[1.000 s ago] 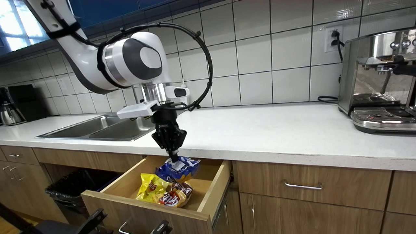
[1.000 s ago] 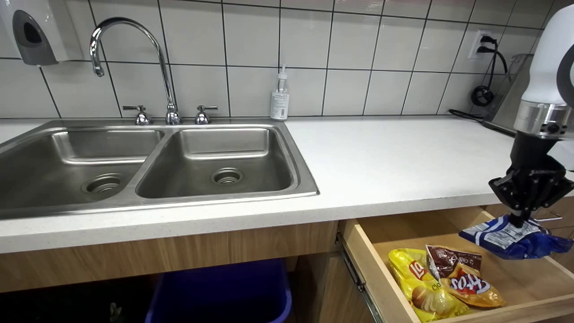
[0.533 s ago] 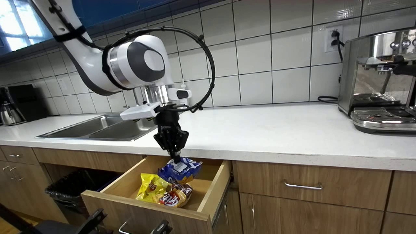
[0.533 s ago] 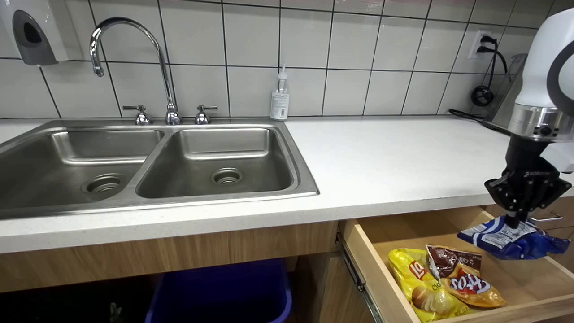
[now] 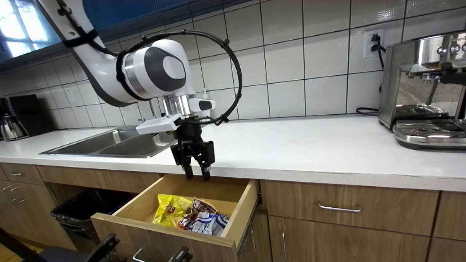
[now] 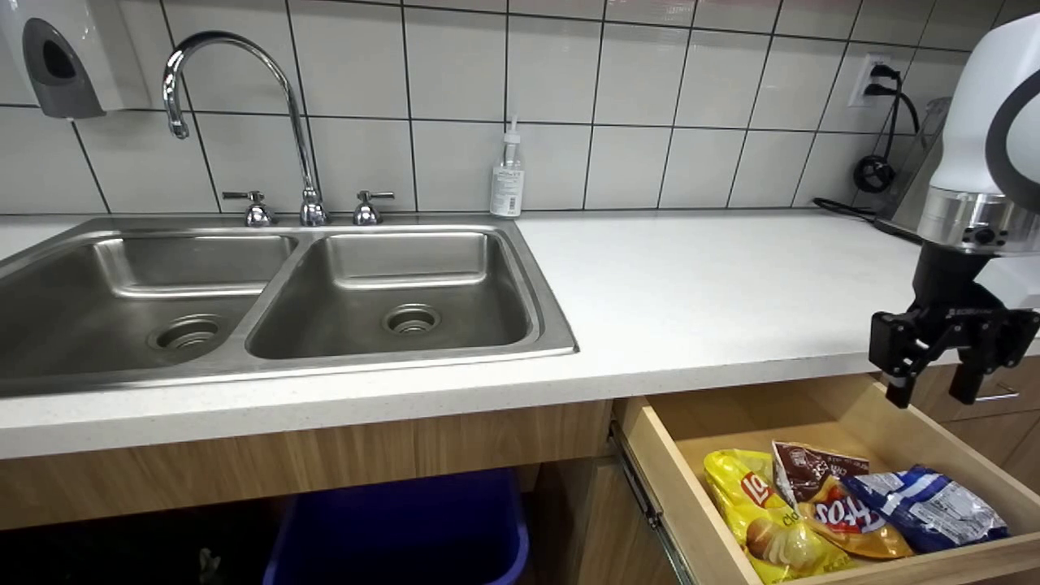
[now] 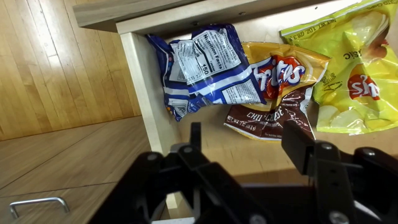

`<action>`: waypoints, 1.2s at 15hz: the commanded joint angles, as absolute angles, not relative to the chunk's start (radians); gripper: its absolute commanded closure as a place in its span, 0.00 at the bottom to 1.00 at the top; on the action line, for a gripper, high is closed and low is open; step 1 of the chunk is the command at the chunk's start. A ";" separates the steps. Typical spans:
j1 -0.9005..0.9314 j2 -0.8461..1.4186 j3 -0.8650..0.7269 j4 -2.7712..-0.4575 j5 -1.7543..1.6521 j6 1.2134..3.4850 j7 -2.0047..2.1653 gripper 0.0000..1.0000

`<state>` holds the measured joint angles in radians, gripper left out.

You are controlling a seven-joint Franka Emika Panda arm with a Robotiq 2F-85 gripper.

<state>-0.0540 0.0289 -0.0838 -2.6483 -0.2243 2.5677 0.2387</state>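
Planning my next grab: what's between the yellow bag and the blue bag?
The Fritos bag lies between the yellow bag and the blue bag, which overlaps its near edge; the wrist view shows this.

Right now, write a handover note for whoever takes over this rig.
Gripper: open, holding nothing, above the drawer.
Things: the blue bag lies in the drawer, Nutrition Facts side up, partly over the Fritos bag; the yellow bag lies on the Fritos bag's other side.
Done: all three bags are in the drawer, clear of the fingers.
Left: the drawer stands open; shutting it, if wanted, is yet to do.
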 commanded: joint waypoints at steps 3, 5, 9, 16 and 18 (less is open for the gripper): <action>-0.053 0.007 -0.078 -2.649 -0.223 2.533 0.212 0.00; -0.051 0.003 -0.076 -2.654 -0.215 2.525 0.204 0.00; -0.045 -0.011 -0.067 -2.660 -0.183 2.483 0.172 0.00; -0.033 -0.027 -0.052 -2.668 -0.115 2.387 0.099 0.00; -0.031 -0.025 -0.048 -2.670 -0.107 2.367 0.091 0.00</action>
<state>-0.0332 0.0115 -0.0607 -2.6557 -0.1364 2.4199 0.1311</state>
